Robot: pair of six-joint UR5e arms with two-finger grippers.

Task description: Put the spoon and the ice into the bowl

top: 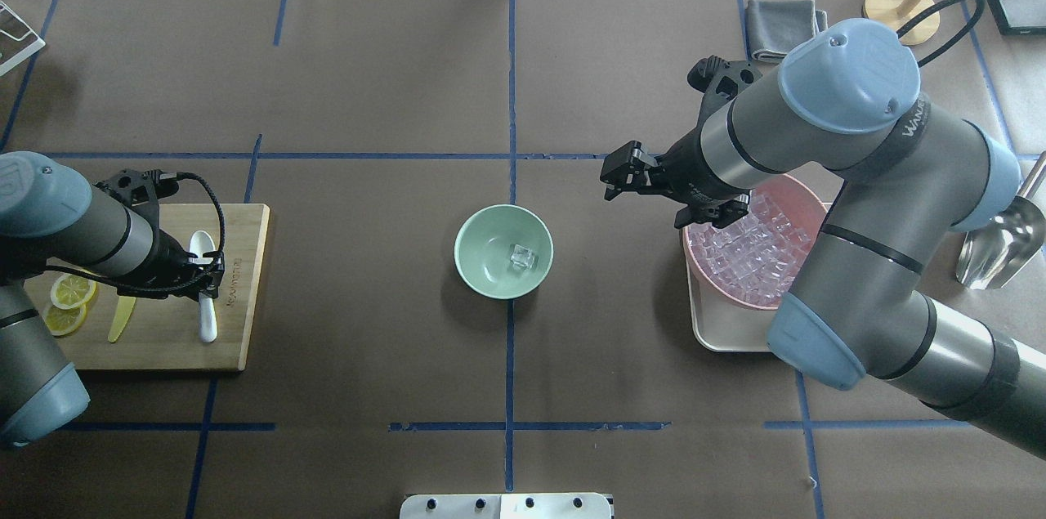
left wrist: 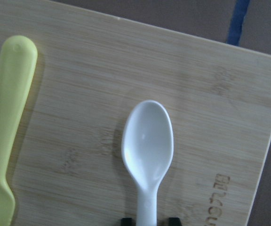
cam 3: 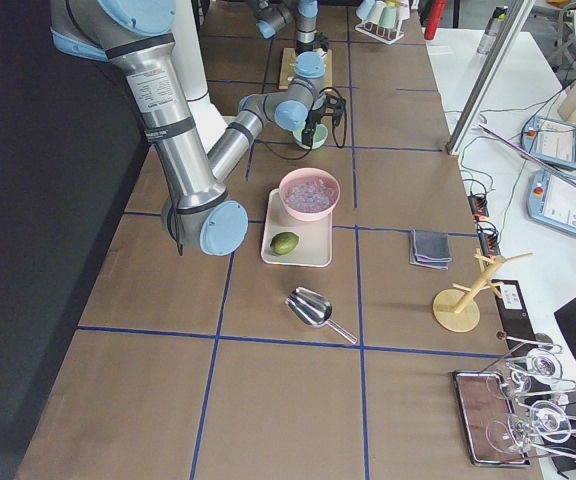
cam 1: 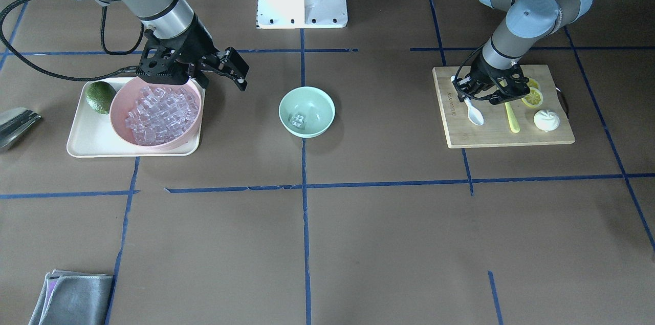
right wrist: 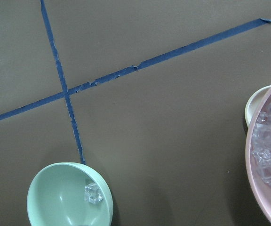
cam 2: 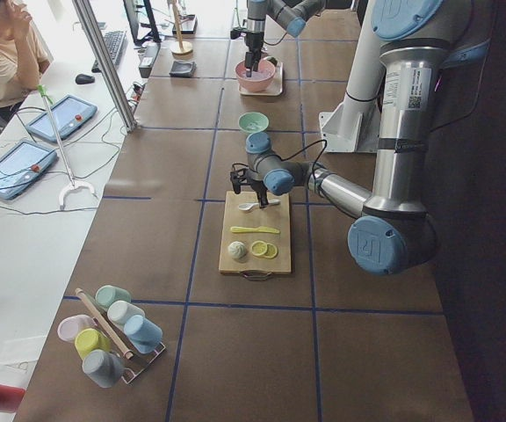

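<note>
The white spoon lies flat on the wooden cutting board; the left wrist view shows its scoop. My left gripper is low over the spoon's handle, with a finger on each side and a small gap to it. The mint-green bowl stands at the table's middle with one ice cube in it. More ice fills the pink bowl. My right gripper hangs open and empty above the table between the pink bowl and the green bowl.
A yellow-green knife, lemon slices and a white bun share the board. The pink bowl and a green fruit sit on a cream tray. A metal scoop and a grey cloth lie at the edges.
</note>
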